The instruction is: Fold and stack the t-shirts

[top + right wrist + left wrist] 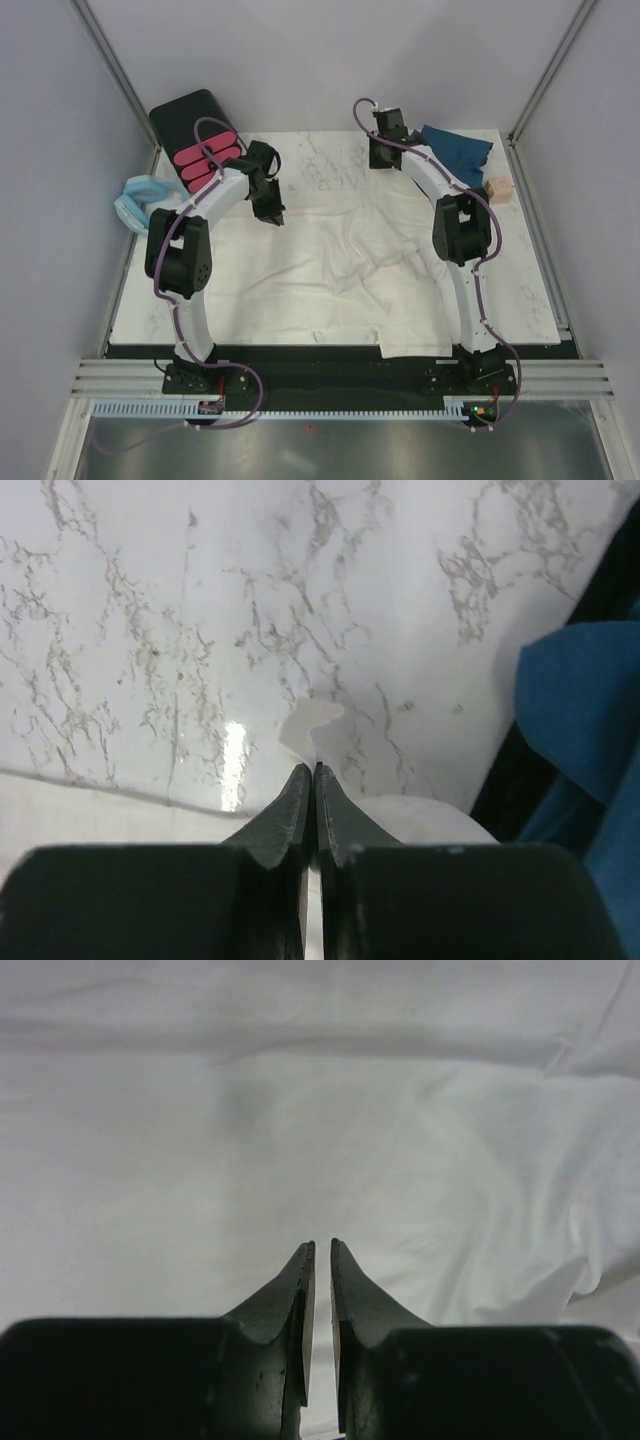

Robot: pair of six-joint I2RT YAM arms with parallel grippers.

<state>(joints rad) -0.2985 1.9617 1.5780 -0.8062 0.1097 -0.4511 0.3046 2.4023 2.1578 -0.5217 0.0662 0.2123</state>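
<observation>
The white t-shirt (330, 270) lies spread and rumpled across the middle of the marbled bench (520, 290), its near edge reaching the front of the bench. The blue t-shirt (455, 148) sits bunched at the far right corner, apart from the white one. The right hand (378, 155) is at the far edge, just left of the blue shirt; in its wrist view the right hand (313, 768) is shut next to a small flap of the white t-shirt (312, 720), with the bare bench (200, 630) beyond and the blue t-shirt (575, 700) to the side. The left hand (275, 212) hangs over the shirt's far left part. Seen from the wrist, the left hand (322, 1245) has only a thin slit between its fingers above the white cloth (300, 1110); whether it grips anything cannot be told. A black box (190, 125) and a pale blue ring (135, 205) sit at the far left.
</observation>
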